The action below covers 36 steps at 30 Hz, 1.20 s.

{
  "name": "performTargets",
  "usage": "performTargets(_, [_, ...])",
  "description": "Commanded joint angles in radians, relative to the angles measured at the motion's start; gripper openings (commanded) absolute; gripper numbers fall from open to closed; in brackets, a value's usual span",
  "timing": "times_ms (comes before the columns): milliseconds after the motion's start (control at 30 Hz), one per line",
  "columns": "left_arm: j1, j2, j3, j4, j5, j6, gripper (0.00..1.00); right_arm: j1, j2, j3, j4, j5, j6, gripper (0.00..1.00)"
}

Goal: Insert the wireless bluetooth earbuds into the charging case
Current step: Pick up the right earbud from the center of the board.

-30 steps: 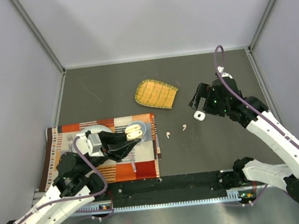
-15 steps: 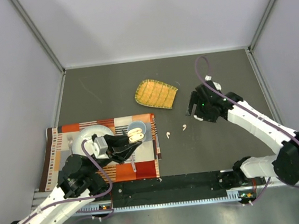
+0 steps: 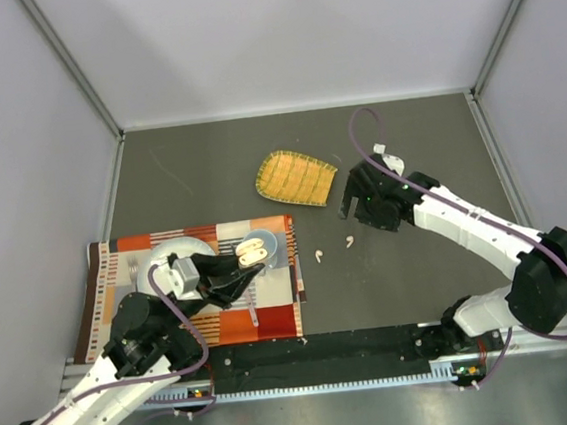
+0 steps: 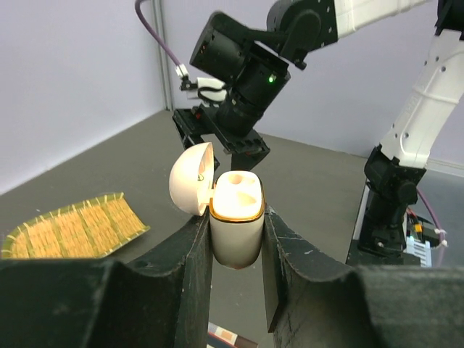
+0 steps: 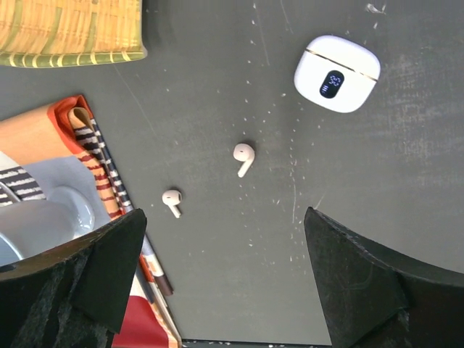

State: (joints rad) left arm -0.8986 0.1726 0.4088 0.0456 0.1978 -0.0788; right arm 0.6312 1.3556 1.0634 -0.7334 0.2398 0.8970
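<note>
Left gripper (image 4: 236, 239): clamped on the charging case (image 4: 236, 225), cream body upright between the two black fingers, gold rim at the mouth, lid hinged open toward the left of the left wrist frame. In the top view the same case (image 3: 254, 251) sits lower left of centre, held over the checked orange cloth (image 3: 274, 319), next to a grey cup (image 3: 270, 242) and a grey plate (image 3: 167, 259) with a fork beside it.

Right gripper (image 3: 349, 209): right of centre in the top view, fingers spread wide apart, holding nothing. In the right wrist frame its two dark fingers fill the lower corners and the bare tabletop (image 5: 239, 290) shows between them.

Two earbuds lie loose on the dark tabletop: one (image 5: 243, 157) near mid-frame, the other (image 5: 172, 201) lower left of it, close to the cloth's edge. In the top view they (image 3: 334, 249) lie between the cloth and the right gripper.

A second, closed white case (image 5: 336, 73) with a small lit display lies at upper right of the right wrist frame.

Woven yellow mat (image 3: 295, 178) on the tabletop, above centre in the top view.
</note>
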Motion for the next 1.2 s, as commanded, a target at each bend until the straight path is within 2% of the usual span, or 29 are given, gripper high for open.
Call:
performTargets(0, [-0.003,0.008,0.076,0.025,-0.029,0.014,0.0,0.005,0.01,0.064,0.006,0.001,-0.039,0.93])
performTargets(100, [-0.003,0.015,0.099,0.02,-0.06,0.011,0.0,0.005,0.004,0.058,0.008,-0.013,-0.07,0.99])
performTargets(267, [-0.003,-0.001,0.12,-0.022,-0.061,0.011,0.0,0.005,0.019,0.072,-0.004,-0.03,-0.081,0.99])
performTargets(467, [-0.005,-0.06,0.127,-0.095,-0.103,-0.003,0.0,0.025,0.08,0.104,-0.004,-0.016,-0.01,0.9])
performTargets(767, [-0.003,-0.094,0.139,-0.162,-0.146,0.005,0.0,0.081,0.201,0.107,-0.044,0.121,0.151,0.82])
performTargets(967, [-0.003,-0.093,0.137,-0.179,-0.155,0.002,0.0,0.081,0.29,0.127,-0.047,0.122,0.172,0.65])
performTargets(1167, [-0.003,-0.091,0.131,-0.184,-0.161,0.011,0.0,0.079,0.358,0.138,-0.046,0.116,0.16,0.53])
